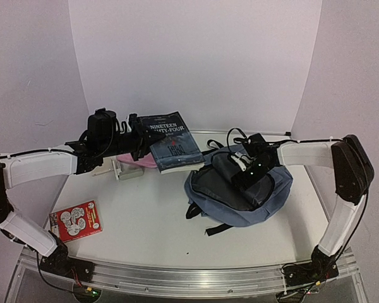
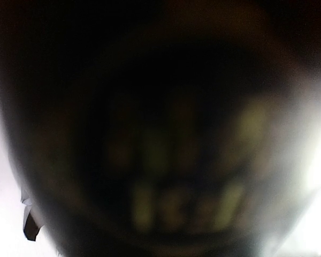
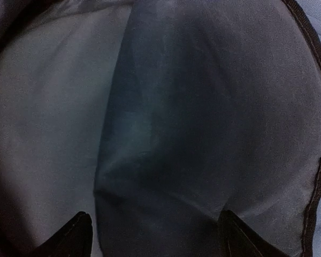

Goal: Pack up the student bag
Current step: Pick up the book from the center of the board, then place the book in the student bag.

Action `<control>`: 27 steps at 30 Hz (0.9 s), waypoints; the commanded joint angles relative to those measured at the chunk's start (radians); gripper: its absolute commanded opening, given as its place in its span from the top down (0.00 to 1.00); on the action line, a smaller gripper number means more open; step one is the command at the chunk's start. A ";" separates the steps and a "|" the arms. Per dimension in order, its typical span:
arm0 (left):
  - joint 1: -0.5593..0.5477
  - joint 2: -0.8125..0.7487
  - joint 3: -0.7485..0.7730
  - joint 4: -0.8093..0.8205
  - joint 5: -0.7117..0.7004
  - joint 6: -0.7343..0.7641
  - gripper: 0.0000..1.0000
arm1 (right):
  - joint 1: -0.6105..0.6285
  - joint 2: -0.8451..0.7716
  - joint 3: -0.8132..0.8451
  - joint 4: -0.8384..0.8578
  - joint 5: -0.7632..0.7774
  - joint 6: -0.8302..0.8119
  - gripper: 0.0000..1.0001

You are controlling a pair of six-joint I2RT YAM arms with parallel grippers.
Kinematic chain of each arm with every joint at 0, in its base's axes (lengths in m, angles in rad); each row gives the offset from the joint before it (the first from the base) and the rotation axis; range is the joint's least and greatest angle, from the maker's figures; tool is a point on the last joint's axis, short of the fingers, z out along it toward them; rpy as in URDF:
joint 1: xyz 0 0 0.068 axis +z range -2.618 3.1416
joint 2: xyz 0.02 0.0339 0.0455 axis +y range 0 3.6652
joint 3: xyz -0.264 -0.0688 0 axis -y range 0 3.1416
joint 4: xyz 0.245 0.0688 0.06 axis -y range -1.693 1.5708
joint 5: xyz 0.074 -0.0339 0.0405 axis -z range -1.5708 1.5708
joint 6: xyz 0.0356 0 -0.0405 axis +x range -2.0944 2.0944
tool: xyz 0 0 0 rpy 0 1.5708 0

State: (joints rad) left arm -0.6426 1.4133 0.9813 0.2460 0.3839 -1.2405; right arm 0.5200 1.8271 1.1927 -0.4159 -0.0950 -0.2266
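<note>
bags: one student bag (image 1: 275, 199), right of centre on the desk (image 1: 151, 214), top open
books: one Nineteen Eighty-Four paperback (image 1: 174, 142), in the air just left of the bag
left end effector (image 1: 145, 144): clamped on the paperback
right end effector (image 3: 155, 233): inside the bag, fingers wide apart, gripping nothing
extras: one pink pencil case (image 1: 139, 161) under the book, one red packet (image 1: 76, 220) near left

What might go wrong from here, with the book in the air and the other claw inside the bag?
1. The left claw grips the book by one edge, tilted above the table; it may slip and fall near the pink pencil case.
2. The right claw sits open inside the student bag; a book brought in now may hit it.
3. Its spread fingers lie close to the soft lining and may snag it when leaving.
</note>
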 commanded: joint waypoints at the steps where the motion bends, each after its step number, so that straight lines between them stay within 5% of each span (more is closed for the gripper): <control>1: -0.006 -0.014 0.012 0.156 -0.005 -0.019 1.00 | 0.036 0.034 -0.015 0.052 0.155 -0.057 0.23; 4: -0.007 -0.017 0.005 0.147 -0.006 -0.017 1.00 | 0.067 0.040 -0.028 0.081 0.219 -0.081 0.30; 7: -0.008 -0.019 0.006 0.129 -0.001 -0.012 1.00 | 0.070 0.028 -0.010 0.078 0.239 -0.070 0.52; 10: -0.014 -0.016 0.007 0.110 0.012 -0.008 1.00 | 0.068 -0.021 0.031 0.043 0.188 -0.038 0.85; 13: -0.017 0.001 0.000 0.119 0.041 -0.022 1.00 | 0.061 -0.070 0.107 -0.013 0.040 0.013 1.00; 27: -0.043 0.226 0.039 0.314 0.117 -0.096 1.00 | -0.013 -0.163 0.250 -0.070 -0.274 0.203 1.00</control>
State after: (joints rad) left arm -0.6795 1.6093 0.9604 0.3324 0.4690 -1.2939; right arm 0.5109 1.7206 1.4158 -0.5017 -0.2456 -0.0857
